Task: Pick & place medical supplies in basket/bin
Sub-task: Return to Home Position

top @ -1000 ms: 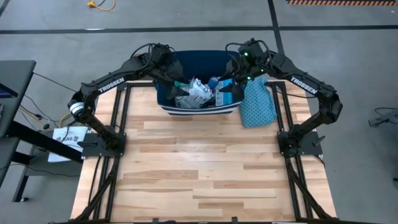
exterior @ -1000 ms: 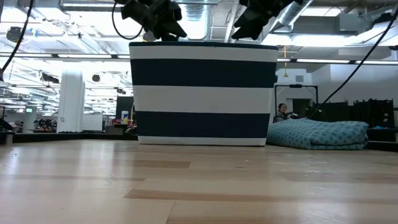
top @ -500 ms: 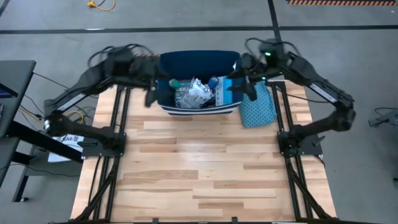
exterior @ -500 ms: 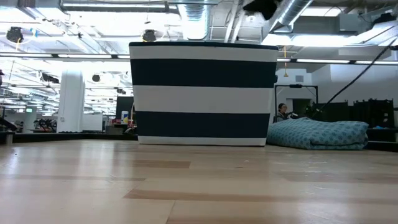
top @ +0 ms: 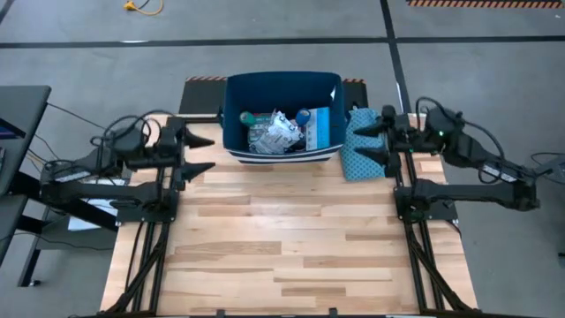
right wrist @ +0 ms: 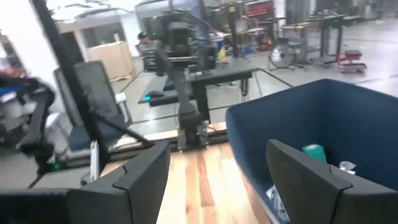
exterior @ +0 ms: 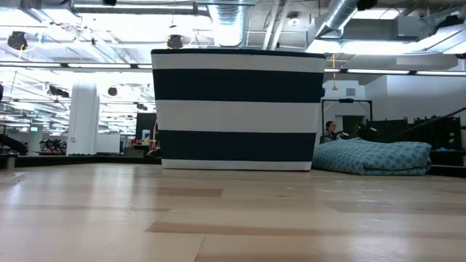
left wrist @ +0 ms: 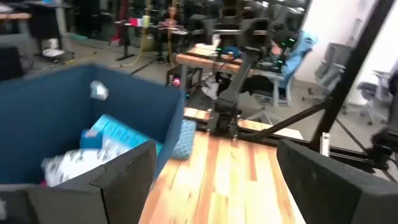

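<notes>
The dark navy bin (top: 281, 115) with white stripes (exterior: 238, 109) stands at the table's far middle. Inside lie white-blue printed packets (top: 275, 132), a teal tape roll (top: 248, 117), a blue tape roll (top: 303, 115) and a light blue pack (top: 320, 128). My left gripper (top: 199, 152) is open and empty at the table's left edge, left of the bin. My right gripper (top: 364, 144) is open and empty at the right edge, over the teal dotted cloth (top: 360, 146). The bin also shows in the left wrist view (left wrist: 74, 130) and the right wrist view (right wrist: 323, 130).
The teal dotted cloth (exterior: 375, 156) lies on the table right of the bin. The wooden table (top: 282, 238) stretches toward the near edge. The dark arm frames (top: 150, 203) stand along both sides. A person (exterior: 331, 131) sits in the room beyond.
Both grippers have left the bin's top. My left gripper has swung toward the table's left edge and nearer; my right gripper has swung toward the right edge and nearer. Both have risen higher and now point level toward each other. The bin's contents stay in place.
</notes>
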Robot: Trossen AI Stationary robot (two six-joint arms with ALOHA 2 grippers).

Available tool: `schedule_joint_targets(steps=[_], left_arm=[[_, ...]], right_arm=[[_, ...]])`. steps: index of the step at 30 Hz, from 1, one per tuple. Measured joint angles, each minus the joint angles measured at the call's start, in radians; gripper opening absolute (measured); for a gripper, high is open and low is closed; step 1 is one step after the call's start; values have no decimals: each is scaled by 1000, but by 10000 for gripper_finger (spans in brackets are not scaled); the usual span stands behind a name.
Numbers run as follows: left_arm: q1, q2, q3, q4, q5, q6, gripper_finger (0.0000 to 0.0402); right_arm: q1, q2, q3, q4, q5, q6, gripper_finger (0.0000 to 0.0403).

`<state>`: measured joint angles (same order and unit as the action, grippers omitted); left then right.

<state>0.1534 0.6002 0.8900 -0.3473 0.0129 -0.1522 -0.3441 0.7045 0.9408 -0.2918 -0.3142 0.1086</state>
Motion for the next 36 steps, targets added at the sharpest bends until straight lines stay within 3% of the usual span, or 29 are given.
schedule_joint_targets(steps=[4, 9, 15, 20, 24, 29, 36], left_arm=[[-21, -132, -194, 55, -81, -54, 323], [-49, -269, -387, 146, -80, -79, 323], [-70, -454, -534, 177, -76, -98, 323], [-87, -602, -606, 129, -74, -100, 323], [-88, -586, -617, 50, -64, -115, 323], [-89, -599, -650, 92, -4, -149, 323], [-89, -599, -698, 138, 34, -176, 323]], right_arm=[[58, -82, -89, 11, 31, -23, 260], [139, -160, -190, 80, 139, 28, 260], [267, -232, -326, 216, 238, 51, 260], [373, -276, -411, 236, 414, 87, 260], [455, -287, -478, 278, 498, 102, 260], [565, -287, -578, 372, 569, 98, 260], [672, -356, -731, 485, 586, 52, 260]])
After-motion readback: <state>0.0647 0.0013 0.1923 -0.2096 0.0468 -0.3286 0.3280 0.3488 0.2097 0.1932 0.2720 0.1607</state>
